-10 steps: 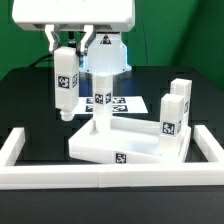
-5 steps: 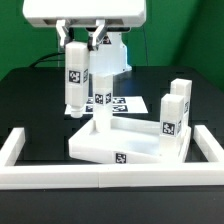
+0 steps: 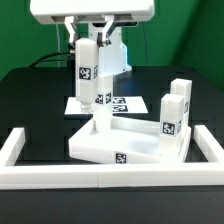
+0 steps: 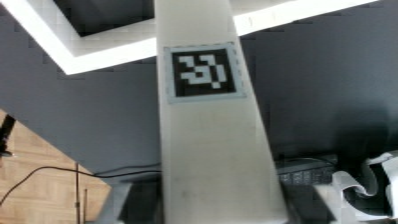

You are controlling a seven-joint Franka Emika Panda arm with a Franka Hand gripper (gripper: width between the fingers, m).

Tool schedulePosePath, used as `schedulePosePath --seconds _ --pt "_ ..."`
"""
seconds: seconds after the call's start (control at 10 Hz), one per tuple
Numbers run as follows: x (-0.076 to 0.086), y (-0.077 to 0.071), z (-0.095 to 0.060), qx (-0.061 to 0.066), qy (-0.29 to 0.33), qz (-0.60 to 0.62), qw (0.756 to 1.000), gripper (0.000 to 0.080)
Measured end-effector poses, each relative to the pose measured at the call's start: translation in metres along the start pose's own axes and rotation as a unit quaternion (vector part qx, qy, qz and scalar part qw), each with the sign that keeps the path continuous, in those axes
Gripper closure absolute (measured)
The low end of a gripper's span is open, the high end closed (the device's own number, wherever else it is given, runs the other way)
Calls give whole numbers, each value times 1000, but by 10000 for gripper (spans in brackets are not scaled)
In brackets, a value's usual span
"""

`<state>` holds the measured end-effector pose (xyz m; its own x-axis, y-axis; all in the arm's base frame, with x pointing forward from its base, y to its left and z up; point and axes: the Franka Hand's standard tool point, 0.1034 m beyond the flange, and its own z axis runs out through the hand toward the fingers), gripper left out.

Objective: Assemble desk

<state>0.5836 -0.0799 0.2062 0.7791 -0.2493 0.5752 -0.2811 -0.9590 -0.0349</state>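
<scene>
The white desk tabletop [image 3: 135,142], a flat tray with raised edges, lies on the black table. One white leg [image 3: 101,112] stands upright at its far left corner. My gripper [image 3: 88,47] is shut on another tagged white leg [image 3: 88,72] and holds it upright in the air, above and just left of the standing leg. In the wrist view this leg [image 4: 210,120] fills the middle between the dark finger pads [image 4: 134,197] of the gripper [image 4: 217,200]. Two more legs [image 3: 176,112] stand on the right side of the tabletop.
Low white bars [image 3: 110,178] fence the workspace at the front and both sides. The marker board [image 3: 128,103] lies behind the tabletop. The robot base [image 3: 112,55] stands at the back. A white angled edge [image 4: 107,50] shows beyond the leg in the wrist view.
My gripper has carried the held leg to the exterior view's right and slightly up, from left of the standing leg to nearly above it. The other parts have not moved.
</scene>
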Motion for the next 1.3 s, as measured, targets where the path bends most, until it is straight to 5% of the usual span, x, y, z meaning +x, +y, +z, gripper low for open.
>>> schedulePosePath --seconds 0.2,0.3,1.3 --pt "-8 42 -8 -5 -14 -38 999 502" --pt "-10 45 -6 -1 -16 -40 999 502" --pt "-36 18 27 10 -20 -52 998 502"
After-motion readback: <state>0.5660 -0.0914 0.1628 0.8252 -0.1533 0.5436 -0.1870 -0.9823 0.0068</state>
